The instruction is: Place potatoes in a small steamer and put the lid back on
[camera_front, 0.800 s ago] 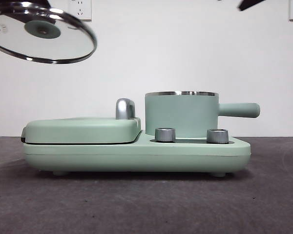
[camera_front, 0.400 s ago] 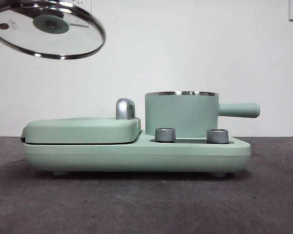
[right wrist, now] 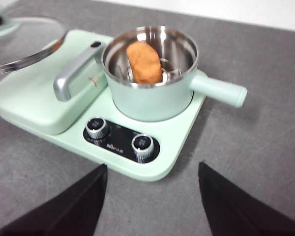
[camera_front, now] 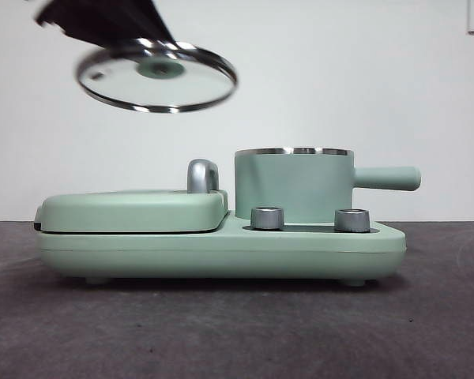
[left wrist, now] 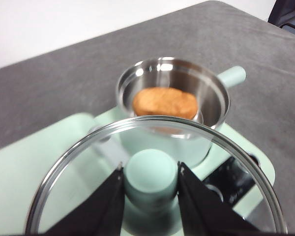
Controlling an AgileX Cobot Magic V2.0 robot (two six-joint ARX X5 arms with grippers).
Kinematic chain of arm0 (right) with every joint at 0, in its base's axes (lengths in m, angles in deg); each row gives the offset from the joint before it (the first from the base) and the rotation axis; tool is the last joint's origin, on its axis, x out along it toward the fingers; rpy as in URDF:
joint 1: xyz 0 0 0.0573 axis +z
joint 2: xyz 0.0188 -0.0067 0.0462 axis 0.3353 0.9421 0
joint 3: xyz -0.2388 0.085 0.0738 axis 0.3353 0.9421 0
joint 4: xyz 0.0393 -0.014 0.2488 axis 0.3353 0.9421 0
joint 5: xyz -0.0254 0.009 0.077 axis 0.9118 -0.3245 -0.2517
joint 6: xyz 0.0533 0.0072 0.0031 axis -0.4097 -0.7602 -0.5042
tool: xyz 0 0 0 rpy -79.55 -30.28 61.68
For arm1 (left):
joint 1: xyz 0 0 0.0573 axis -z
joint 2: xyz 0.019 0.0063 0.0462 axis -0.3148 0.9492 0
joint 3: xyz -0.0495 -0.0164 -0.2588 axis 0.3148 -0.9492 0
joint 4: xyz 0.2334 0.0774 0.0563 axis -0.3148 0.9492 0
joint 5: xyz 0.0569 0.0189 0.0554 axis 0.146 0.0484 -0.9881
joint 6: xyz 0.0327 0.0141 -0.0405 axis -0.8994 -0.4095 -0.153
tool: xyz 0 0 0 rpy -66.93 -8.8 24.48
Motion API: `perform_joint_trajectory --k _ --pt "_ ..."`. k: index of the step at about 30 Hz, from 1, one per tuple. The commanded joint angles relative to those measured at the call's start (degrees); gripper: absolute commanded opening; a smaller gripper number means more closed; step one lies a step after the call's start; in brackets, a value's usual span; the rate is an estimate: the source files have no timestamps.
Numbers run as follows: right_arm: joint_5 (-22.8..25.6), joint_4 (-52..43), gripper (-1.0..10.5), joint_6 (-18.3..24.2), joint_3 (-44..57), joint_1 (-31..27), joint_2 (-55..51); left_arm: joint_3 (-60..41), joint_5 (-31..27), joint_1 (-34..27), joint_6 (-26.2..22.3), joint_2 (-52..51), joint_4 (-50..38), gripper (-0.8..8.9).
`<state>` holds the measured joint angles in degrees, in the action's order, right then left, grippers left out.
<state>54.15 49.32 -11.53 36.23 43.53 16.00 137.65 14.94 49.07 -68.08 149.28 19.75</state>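
The left claw (left wrist: 150, 182) is clenched on the knob of the lid (camera_front: 156, 77), which has moved from the far upper side toward the small steamer (camera_front: 294, 185) and now hangs above the grill plate (camera_front: 133, 209), beside the steamer and not yet over it. The potatoes (right wrist: 144, 61), 1 orange-brown lump, already lie inside the steamer, so only lid placement remains. The right claw (right wrist: 152, 196) waits released, above the worktop (right wrist: 265, 147) in front of the steamer.

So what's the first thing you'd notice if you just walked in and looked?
The glass lid hanging in the air, pinched by its green knob in the left gripper, above the flat grill plate. Then the orange-brown potato sitting inside the open green steamer.
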Motion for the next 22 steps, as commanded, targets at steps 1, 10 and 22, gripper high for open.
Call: perform_joint_trajectory --k 1,10,22 --pt "0.4 0.3 2.8 -1.0 -0.4 0.3 0.2 1.2 -0.2 2.1 -0.3 3.0 -5.9 0.09" --pt "3.4 2.9 2.8 -0.9 -0.4 0.3 0.2 7.5 -0.3 5.8 -0.8 14.4 -11.8 0.09" --pt "4.8 3.7 2.8 -0.9 -0.2 0.3 0.2 22.9 -0.3 6.5 -6.8 28.2 -12.0 0.09"
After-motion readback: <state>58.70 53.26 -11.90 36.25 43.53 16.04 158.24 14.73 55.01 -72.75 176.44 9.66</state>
